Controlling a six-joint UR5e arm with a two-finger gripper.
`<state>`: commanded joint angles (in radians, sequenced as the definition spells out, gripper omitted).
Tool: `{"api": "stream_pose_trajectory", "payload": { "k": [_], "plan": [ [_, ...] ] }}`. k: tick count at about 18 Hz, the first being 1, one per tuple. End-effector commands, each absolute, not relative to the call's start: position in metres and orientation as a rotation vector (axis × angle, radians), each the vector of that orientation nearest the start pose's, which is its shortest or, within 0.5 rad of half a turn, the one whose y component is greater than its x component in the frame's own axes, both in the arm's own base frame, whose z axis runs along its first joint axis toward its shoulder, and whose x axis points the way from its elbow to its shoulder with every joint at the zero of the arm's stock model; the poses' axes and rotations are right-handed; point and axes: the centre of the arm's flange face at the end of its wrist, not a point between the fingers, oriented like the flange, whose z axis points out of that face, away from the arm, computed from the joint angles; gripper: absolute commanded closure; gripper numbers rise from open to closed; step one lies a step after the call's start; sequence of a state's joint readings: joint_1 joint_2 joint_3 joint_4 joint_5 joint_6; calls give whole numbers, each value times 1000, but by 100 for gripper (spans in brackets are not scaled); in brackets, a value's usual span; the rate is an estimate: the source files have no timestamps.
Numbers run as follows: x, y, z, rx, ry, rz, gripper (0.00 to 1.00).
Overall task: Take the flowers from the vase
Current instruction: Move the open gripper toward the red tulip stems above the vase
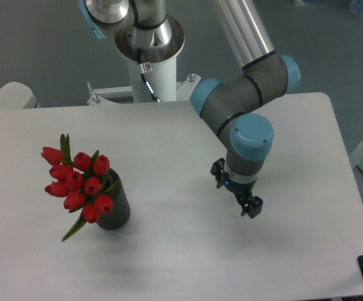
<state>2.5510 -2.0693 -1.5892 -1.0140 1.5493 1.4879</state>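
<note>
Plainly, the flowers (78, 182) stand in the vase (114, 210) on the left part of the white table (168, 251), their red buds leaning out to the left so that they cover most of the vase's mouth and rim; only its dark right side and base show. One green leaf droops below the bunch to the tabletop. The gripper (251, 208) hangs well to the right, apart from the vase, holding nothing; its dark fingers are small and seen at an angle, but they are parted wide. The arm's upper links are cut off by the top edge.
</note>
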Motion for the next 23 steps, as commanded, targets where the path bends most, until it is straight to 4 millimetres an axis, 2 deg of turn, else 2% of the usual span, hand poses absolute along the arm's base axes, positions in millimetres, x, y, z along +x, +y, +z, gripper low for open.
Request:
{"api": "stream_pose_trajectory", "payload": {
  "k": [8,10,12,16,18,23],
  "plan": [
    [-458,470,243,-3008,774,47,0],
    [-456,469,256,-2991,770,80,0],
    [-452,468,284,-2918,737,90,0],
    [-431,470,327,-2738,555,35,0],
    [-414,477,326,-2677,521,-32,0],
    [-368,468,342,-2507,491,-146,0]
  ]
}}
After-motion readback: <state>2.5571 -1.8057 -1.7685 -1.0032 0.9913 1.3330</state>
